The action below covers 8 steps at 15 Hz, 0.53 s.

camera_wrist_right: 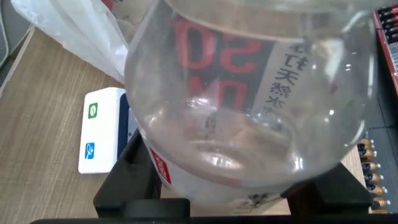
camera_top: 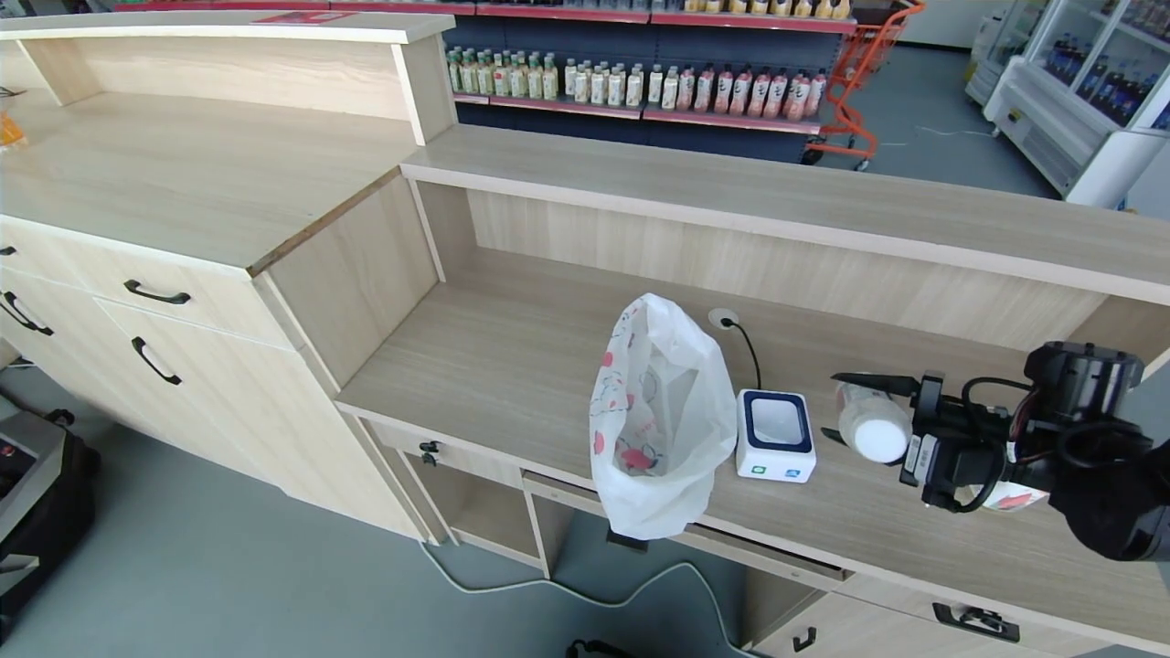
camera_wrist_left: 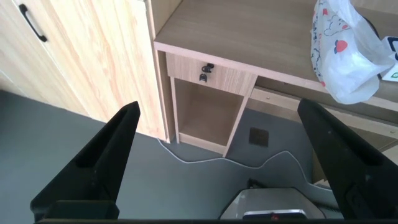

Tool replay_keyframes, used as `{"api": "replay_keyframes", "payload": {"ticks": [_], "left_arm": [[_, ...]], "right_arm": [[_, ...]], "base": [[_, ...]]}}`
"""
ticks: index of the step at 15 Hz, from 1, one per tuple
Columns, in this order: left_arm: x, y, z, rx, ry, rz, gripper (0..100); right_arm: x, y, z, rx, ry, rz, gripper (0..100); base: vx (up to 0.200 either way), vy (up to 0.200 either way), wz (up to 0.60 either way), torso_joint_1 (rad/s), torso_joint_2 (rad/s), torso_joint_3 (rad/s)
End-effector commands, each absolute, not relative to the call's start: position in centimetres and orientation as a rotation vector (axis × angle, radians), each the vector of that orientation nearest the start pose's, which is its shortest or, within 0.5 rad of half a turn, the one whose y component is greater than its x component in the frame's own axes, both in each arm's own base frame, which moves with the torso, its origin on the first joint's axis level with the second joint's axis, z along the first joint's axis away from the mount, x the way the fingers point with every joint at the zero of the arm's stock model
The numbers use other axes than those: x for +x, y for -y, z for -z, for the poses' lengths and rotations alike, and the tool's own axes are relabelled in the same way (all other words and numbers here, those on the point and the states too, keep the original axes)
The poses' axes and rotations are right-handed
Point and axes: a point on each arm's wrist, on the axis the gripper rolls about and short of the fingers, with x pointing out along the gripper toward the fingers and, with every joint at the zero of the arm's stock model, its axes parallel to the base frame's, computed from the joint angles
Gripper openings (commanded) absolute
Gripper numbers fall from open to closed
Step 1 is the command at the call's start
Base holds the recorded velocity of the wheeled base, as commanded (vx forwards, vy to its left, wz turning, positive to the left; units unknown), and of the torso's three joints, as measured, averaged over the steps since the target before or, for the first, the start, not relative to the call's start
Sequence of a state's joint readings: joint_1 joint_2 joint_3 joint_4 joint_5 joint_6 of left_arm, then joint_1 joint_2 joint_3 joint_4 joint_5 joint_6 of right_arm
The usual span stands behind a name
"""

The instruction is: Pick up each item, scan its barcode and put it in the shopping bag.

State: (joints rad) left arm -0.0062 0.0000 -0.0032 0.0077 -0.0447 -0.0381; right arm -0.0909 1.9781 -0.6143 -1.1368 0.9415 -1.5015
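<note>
Gripping bottle (camera_top: pixel 873 422) sideways, right pincer (camera_top: pixel 832 408) just beside scanner (camera_top: pixel 775 434).

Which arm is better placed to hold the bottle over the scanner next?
Right. The right gripper holds the bottle just beside the scanner. The left gripper hangs open and empty, low in front of the counter.

White shopping bag (camera_top: pixel 660 407), red-printed — clear bottle (camera_top: pixel 873 425)

Clamps bottle (camera_top: pixel 875 431) sideways in right gripper (camera_top: pixel 855 409), pinched across its body, forearm roughly level; points left gripper (camera_wrist_left: pixel 217 155) forward, nearly level, low at the side, fingers (camera_wrist_left: pixel 99 163) spread wide apart.
</note>
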Motion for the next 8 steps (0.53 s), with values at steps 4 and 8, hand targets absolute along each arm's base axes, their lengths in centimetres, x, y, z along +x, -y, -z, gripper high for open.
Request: {"api": "replay_keyframes", "payload": {"ticks": [4, 8], "left_arm": [[-2.3, 0.1, -7.6, -0.038, -0.006, 0.052, 100], [-2.3, 0.1, -7.6, -0.038, -0.006, 0.051, 100]], "right_arm": [[33.4, 0.7, -9.0, -1.292, 0.487, -0.818, 0], [34.3, 0.4, -8.1, -1.283, 0.492, -0.830, 0]], "base": [[0.000, 0.000, 0.00, 0.000, 0.00, 0.000], [0.000, 0.000, 0.00, 0.000, 0.00, 0.000]]}}
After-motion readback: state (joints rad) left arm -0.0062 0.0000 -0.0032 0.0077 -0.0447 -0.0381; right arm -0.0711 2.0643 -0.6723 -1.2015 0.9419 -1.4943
